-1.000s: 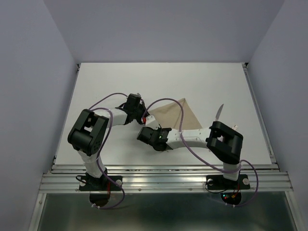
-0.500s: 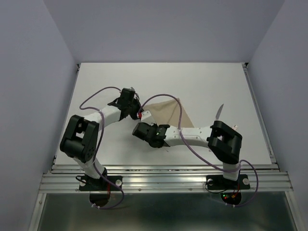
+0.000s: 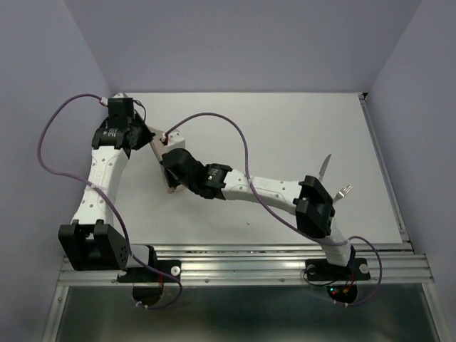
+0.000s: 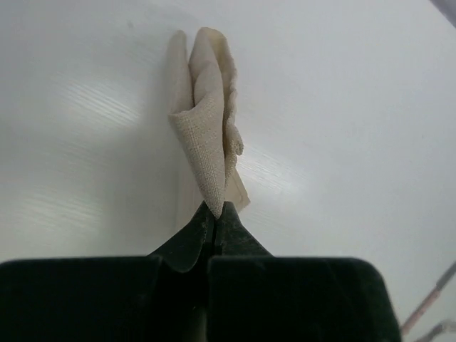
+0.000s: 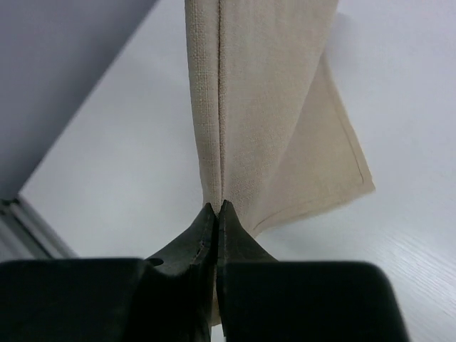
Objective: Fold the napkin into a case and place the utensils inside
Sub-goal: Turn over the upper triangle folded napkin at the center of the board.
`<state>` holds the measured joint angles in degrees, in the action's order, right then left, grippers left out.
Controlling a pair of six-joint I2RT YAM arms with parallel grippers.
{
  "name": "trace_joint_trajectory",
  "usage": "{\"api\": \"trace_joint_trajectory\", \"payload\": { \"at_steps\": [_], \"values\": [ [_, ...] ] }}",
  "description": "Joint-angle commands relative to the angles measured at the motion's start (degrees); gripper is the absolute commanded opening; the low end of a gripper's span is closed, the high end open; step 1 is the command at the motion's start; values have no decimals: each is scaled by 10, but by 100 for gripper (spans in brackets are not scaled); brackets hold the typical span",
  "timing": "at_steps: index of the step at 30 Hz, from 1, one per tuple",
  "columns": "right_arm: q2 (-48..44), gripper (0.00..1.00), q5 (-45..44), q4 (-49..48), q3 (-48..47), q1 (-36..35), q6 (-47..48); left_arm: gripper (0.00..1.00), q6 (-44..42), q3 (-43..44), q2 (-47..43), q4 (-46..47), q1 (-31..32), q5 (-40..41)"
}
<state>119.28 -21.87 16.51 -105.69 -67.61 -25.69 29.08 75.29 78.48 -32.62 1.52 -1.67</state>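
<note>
Napkin point(image 4: 205, 135) bunched in upright folds, one edge pinched between the pressed-together tips of the left gripper point(image 4: 214, 214). A doubled edge is pinched by the right gripper point(image 5: 216, 208), with cloth running straight ahead of its fingertips and a loose corner falling to their right. White table point(image 5: 399, 235) lies beneath. From above, the right arm point(image 3: 242, 187) and purple cable point(image 3: 206, 114) hide most of the cloth. Utensils point(image 3: 325, 165) lie well behind the right fingers, beside that arm's elbow.

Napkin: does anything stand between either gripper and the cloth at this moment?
Nothing visible does. The left gripper is shut directly on a pointed corner of the napkin, and the right gripper is shut on a folded edge of it. In each wrist view the cloth sits right at the fingertips.
</note>
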Motion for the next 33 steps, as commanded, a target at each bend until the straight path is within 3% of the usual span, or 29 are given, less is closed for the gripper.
{"api": "trace_joint_trajectory", "payload": {
  "at_steps": [1,4,7,13,18,22,28,33],
  "values": [
    [39,1,128,26,-87,-52,29,0,-61,82,-74,1,-42,174],
    [53,1,183,18,-128,-65,32,0,-79,108,-101,-16,-49,237],
    [31,1,253,-30,-91,-65,12,0,-91,128,-115,-16,-49,271],
    [-10,1,241,-77,9,-51,-32,0,-76,95,-89,16,-23,231],
    [-62,1,251,-143,194,-10,-94,0,-34,3,-31,89,54,223],
    [-115,1,229,-181,337,20,-117,0,-6,-22,43,132,123,218],
    [-182,1,181,-190,483,27,-129,0,16,11,159,153,203,210],
    [-211,1,155,-195,551,32,-143,0,21,42,212,153,244,211]
  ]
}}
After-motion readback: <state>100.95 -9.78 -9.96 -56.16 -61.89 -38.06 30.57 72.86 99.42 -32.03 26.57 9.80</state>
